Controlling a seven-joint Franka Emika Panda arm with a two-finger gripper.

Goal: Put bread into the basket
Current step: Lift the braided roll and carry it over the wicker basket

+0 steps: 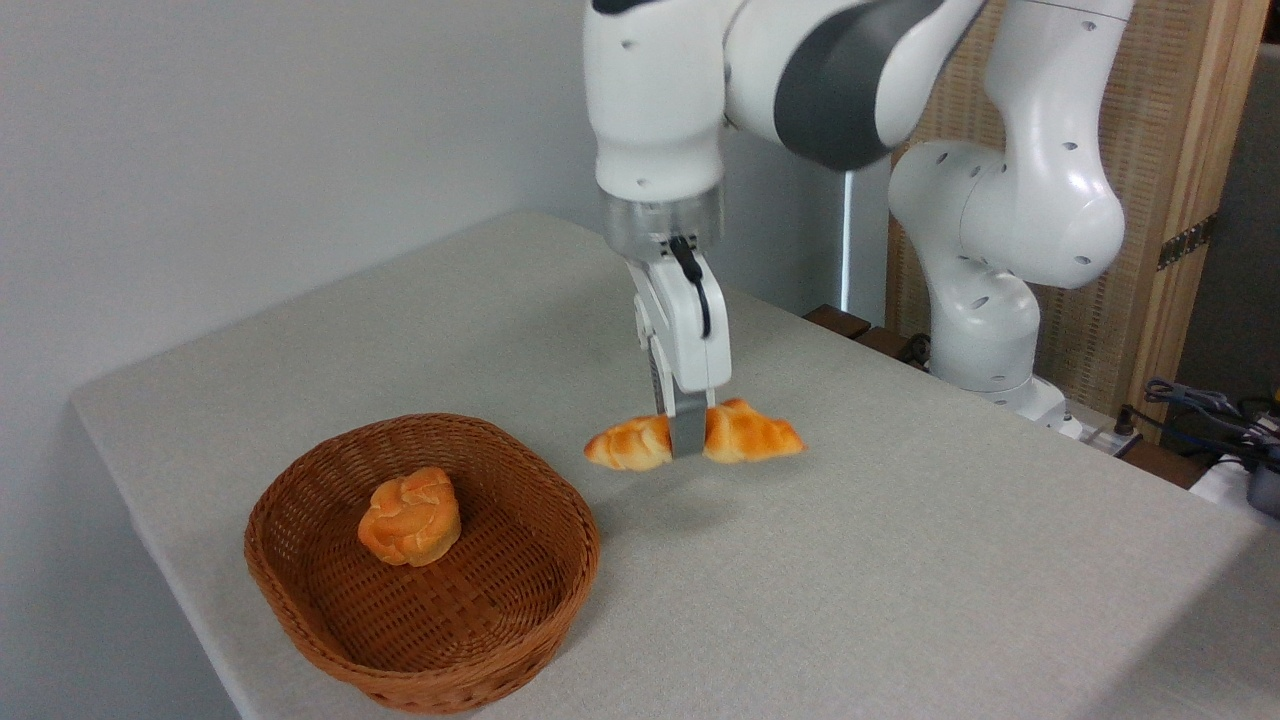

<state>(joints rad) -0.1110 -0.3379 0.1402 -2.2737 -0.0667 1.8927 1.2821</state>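
The grey table (900, 560) filled most of the view and lay below the gripper, with a soft shadow on its cloth just under the gripper. The white Franka arm (1000, 200) came down from the upper right, behind and above the gripper, and its wrist pointed straight down.

The basket (300, 590), brown and woven with a thick braided rim, stood on the table to the lower left of the gripper, near it but not under it. Inside the basket, further left of the gripper and lower, a small round bun (410, 517) rested on the basket floor.

The bread (745, 433), a long braided golden loaf with pointed ends, was held in the air, clear of the table. It lay about level, and its two ends stuck out to the left and to the right of the gripper. Its left end was beyond the right part of the basket rim, well above it.

The gripper (687, 438) was clamped on the middle of the bread. One grey finger (688, 435) crossed the front of the loaf; the other finger was hidden behind it.
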